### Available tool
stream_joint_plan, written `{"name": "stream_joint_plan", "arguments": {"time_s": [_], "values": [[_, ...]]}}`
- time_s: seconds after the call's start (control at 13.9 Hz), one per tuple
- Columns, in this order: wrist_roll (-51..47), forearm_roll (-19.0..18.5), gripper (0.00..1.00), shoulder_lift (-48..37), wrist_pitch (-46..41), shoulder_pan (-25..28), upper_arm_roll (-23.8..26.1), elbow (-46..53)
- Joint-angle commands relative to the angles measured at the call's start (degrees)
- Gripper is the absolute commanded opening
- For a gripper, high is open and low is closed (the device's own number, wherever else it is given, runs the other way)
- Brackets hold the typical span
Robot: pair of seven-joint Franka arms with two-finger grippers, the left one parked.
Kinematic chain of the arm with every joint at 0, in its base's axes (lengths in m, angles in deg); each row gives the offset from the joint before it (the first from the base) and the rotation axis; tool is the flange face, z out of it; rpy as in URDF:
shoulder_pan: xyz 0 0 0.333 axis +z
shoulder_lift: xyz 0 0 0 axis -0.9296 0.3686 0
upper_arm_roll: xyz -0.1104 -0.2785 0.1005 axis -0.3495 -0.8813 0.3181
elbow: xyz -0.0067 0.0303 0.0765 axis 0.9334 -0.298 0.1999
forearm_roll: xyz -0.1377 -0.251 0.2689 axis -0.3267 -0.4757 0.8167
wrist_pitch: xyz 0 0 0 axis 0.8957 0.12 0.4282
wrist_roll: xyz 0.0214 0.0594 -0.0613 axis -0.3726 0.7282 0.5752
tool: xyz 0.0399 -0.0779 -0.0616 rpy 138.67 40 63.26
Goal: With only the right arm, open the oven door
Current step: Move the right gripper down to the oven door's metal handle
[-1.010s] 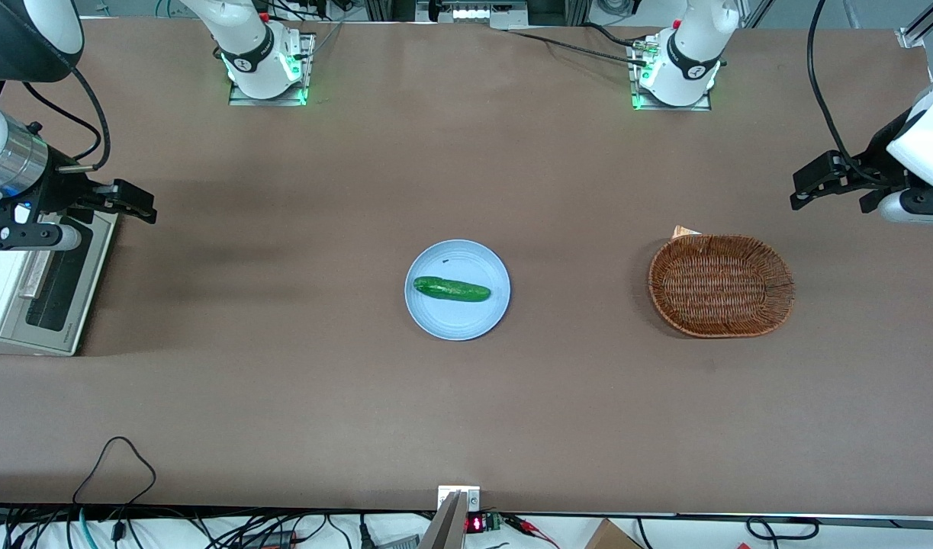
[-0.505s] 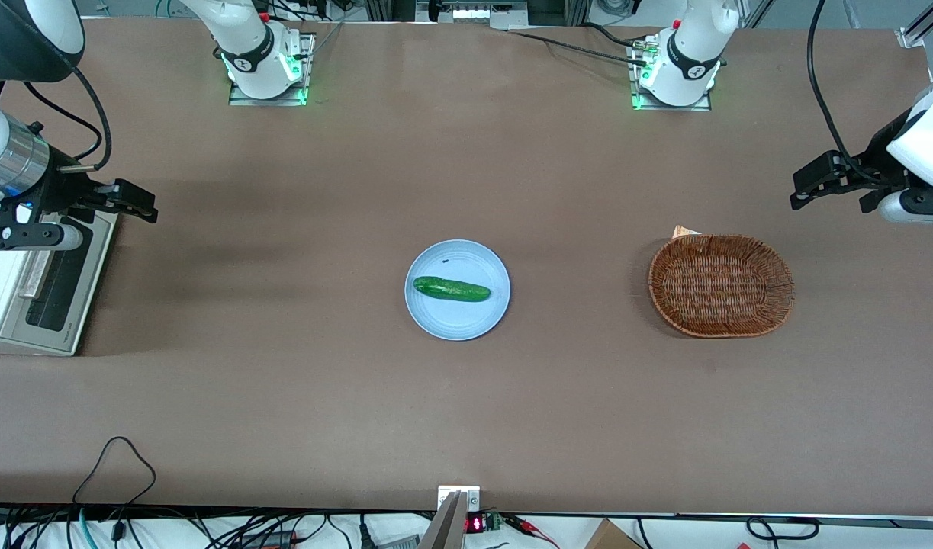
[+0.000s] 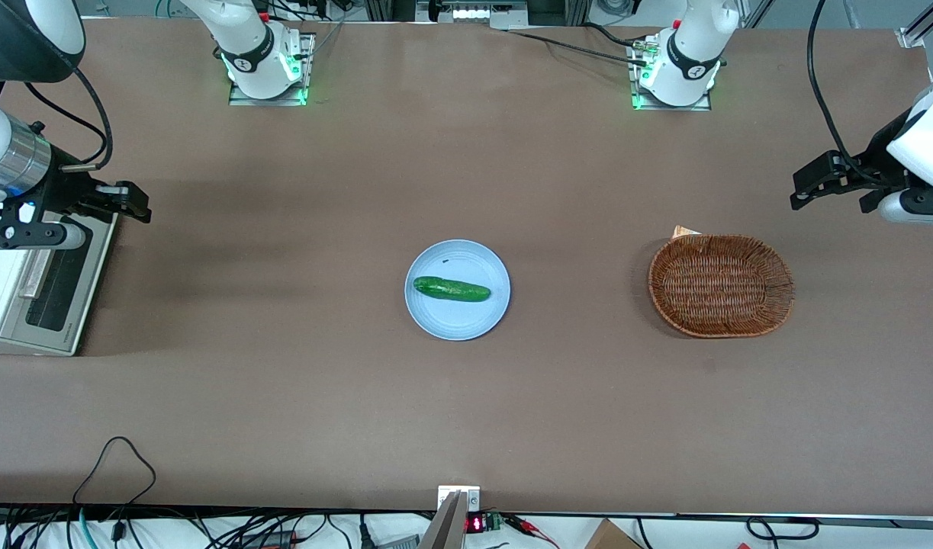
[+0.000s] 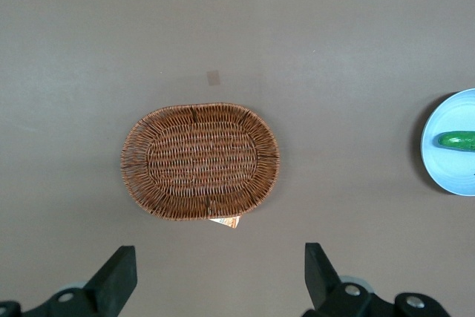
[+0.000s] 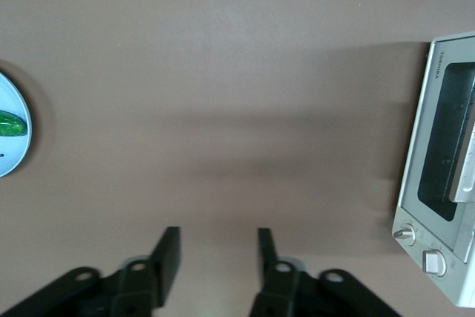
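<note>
The white toaster oven (image 3: 1, 293) sits at the working arm's end of the table. Its oven door (image 3: 58, 284), a silver frame with a dark glass window and a bar handle (image 3: 35, 272), stands shut. In the right wrist view the oven door (image 5: 439, 146) and the knobs (image 5: 404, 234) beside it show. The right arm (image 3: 12, 164) hangs over the oven's end that is farther from the front camera. Its black gripper (image 3: 128, 202) is open, holds nothing, and points out over the bare table just past the door. Brown tabletop shows between the fingers of the gripper (image 5: 219, 234).
A light blue plate (image 3: 435, 316) with a green cucumber (image 3: 452, 289) lies mid-table. A brown wicker basket (image 3: 722, 286) stands toward the parked arm's end. A black cable loop (image 3: 115, 457) lies at the table edge nearest the front camera.
The gripper has shifted slightly toward the oven and a little farther from the front camera. Its fingers stay open. The oven door has not moved.
</note>
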Motion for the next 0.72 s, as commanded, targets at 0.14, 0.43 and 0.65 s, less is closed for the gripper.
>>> {"name": "stream_joint_plan", "arguments": {"time_s": [0.14,0.43,0.65], "values": [[-1.35,0.36,0.0,-0.73,-0.57,0.06,0.01,-0.72],[-2.94,-1.56,0.0,0.24,0.05,-0.03,0.01,-0.89],[-3.56,-8.31,0.0,1.9,0.31,-0.2,-0.08,-1.16]]}}
